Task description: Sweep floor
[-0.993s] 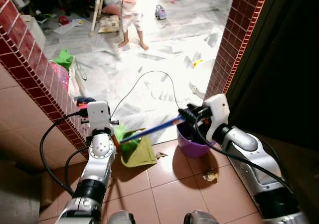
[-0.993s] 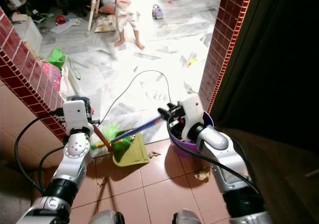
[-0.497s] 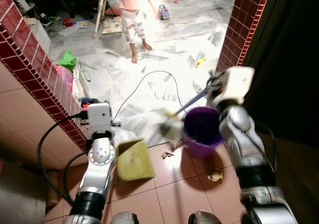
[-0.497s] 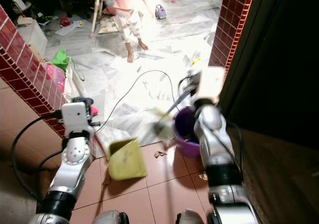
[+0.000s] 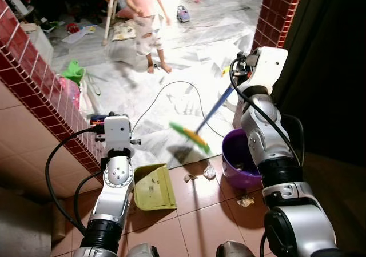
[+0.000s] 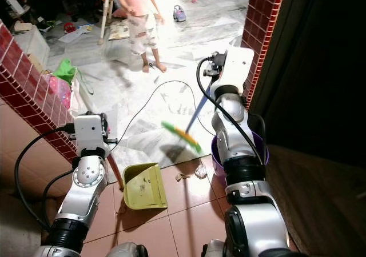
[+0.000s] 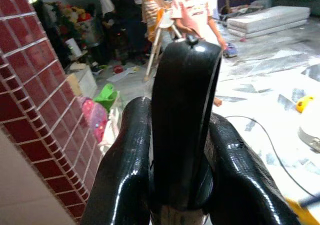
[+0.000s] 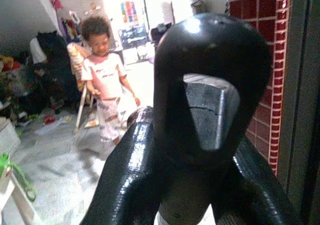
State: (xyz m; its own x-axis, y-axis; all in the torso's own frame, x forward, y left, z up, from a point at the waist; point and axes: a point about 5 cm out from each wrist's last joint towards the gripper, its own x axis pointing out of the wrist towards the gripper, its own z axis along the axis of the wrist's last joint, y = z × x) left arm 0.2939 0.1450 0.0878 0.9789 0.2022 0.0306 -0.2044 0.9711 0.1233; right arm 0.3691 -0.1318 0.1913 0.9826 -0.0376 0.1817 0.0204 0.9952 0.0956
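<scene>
We clench our right gripper point(image 8: 200, 150) on the broom point(image 5: 197, 132), bristles lifted at twelve o'clock above debris point(image 5: 209, 172); our left gripper point(image 7: 182, 160) grips the dustpan point(image 5: 153, 187) flat to catch it.

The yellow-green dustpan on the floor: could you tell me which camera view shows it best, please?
The left eye view: the dustpan lies whole beside the left arm, with bits of debris on it. The right eye view shows the same pan from a slightly shifted angle. The wrist views look at the room beyond.
</scene>
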